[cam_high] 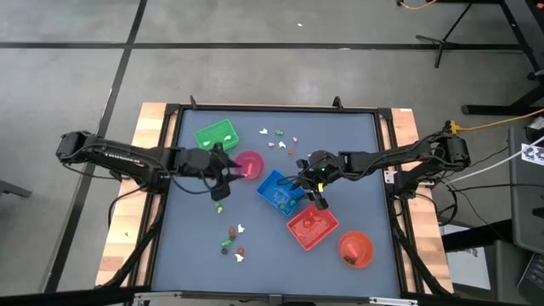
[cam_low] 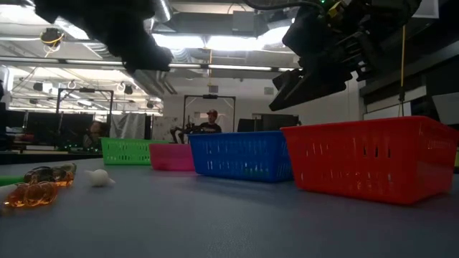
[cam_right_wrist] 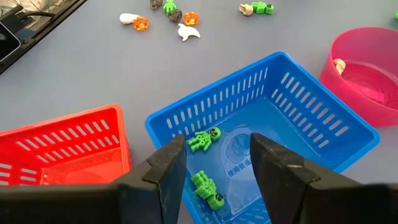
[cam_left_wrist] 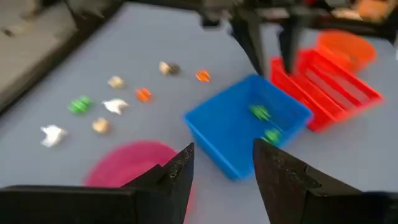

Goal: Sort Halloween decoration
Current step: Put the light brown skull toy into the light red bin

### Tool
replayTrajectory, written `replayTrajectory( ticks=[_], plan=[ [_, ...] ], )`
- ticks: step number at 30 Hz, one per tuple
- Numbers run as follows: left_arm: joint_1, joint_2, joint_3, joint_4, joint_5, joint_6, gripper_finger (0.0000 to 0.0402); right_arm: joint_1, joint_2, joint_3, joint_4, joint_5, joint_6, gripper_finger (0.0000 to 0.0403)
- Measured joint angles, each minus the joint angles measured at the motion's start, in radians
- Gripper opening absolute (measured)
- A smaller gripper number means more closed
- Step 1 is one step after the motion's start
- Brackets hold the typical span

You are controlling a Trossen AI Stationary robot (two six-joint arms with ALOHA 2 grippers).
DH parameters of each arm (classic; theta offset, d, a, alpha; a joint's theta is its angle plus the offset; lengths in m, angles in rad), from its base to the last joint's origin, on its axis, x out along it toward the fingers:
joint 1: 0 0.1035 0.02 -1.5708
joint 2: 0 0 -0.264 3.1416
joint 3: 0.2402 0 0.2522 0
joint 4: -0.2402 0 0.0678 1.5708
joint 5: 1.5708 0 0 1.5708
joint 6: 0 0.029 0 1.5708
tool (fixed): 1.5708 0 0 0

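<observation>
The right gripper [cam_right_wrist: 211, 171] hangs over the blue basket [cam_right_wrist: 298, 102], jaws released and empty. The left gripper [cam_left_wrist: 224, 171], also released, should descend squarely onto one trinket.

3 trays [cam_high: 279, 190], 2 bowls [cam_high: 250, 164]

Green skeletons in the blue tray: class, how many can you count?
2. Both lie on the floor of the blue tray, seen past the open right gripper: one skeleton nearer the tray's middle, the other skeleton closer to the gripper. A finger may hide more.
</observation>
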Motion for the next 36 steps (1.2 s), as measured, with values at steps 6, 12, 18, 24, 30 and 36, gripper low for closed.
replayTrajectory(
  ticks=[6, 12, 18, 24, 30, 36],
  plan=[
    [-0.116, 0.0, 0.0, -0.189, 0.0, -0.172, 0.0148, 0.0, 0.0, 0.0, 0.0, 0.0, 0.0, 0.0177],
    [-0.205, 0.0, 0.0, -0.359, 0.0, -0.361, 0.0148, 0.0, 0.0, 0.0, -0.001, 0.0, 0.0, 0.0177],
    [-0.265, 0.039, 0.0, -0.367, -0.01, -0.411, 0.0148, 0.0, 0.0, 0.0, -0.004, 0.0, 0.0, 0.0177],
    [-0.292, 0.12, 0.0, -0.352, -0.012, -0.413, 0.0148, 0.0, 0.0, 0.0, -0.008, 0.0, 0.0, 0.0177],
    [-0.297, 0.179, 0.0, -0.337, -0.012, -0.441, 0.0148, 0.0, 0.0, 0.0, -0.008, 0.0, 0.0, 0.0177],
    [-0.297, 0.21, 0.0, -0.336, -0.012, -0.49, 0.0156, 0.0, 0.0, 0.0, -0.008, 0.0, 0.0, 0.0177]
  ],
)
